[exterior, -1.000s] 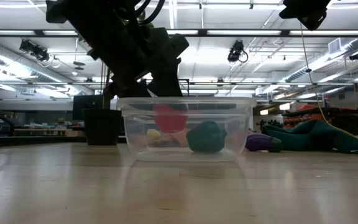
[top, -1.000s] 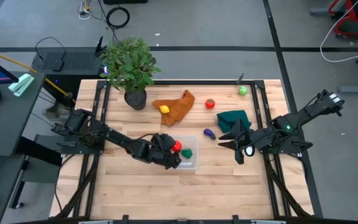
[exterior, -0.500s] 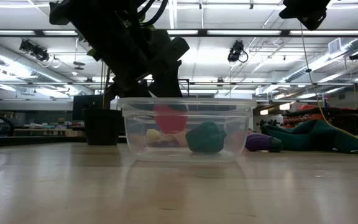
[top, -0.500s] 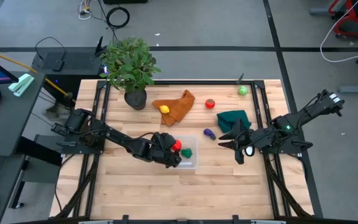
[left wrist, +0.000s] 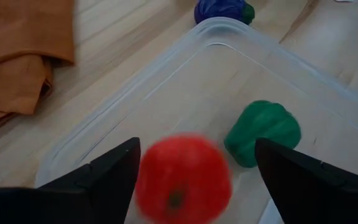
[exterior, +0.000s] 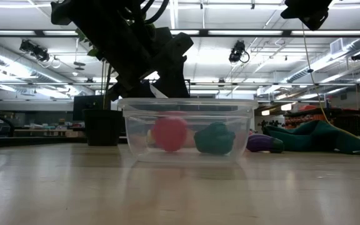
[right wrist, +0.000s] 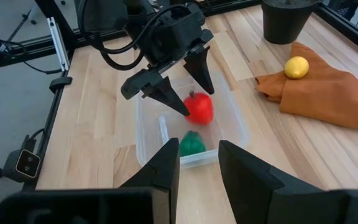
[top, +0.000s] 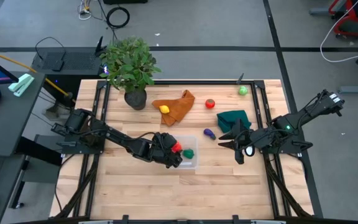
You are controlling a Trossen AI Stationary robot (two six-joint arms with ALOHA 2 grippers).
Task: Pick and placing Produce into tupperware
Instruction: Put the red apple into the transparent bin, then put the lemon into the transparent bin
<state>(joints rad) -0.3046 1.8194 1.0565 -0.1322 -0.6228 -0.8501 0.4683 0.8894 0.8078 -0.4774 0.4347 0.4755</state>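
The clear tupperware (top: 190,163) stands on the table near its middle. A red toy tomato (exterior: 169,133) and a green toy pepper (exterior: 214,138) lie on its floor. My left gripper (top: 171,153) hovers open just above the box's rim. In the left wrist view its fingers stand on either side of the blurred tomato (left wrist: 182,177) without touching it. My right gripper (top: 224,140) waits open to the box's right, beside the dark green cloth (top: 234,118). On the table lie a purple toy (top: 209,132), a red one (top: 210,104) and a green one (top: 243,91). A yellow one (top: 164,109) rests on the orange cloth (top: 178,106).
A leafy potted plant (top: 129,65) stands at the far left of the table. The orange cloth lies just right of it. Black frame rails run along the table's left and right sides. Bare wood lies between the box and the table's near edge.
The red tomato was held up at the box's rim between my left gripper's fingers. It has dropped and now lies on the box's floor beside the green pepper, which has shifted slightly. My left gripper has let go and stays above the box.
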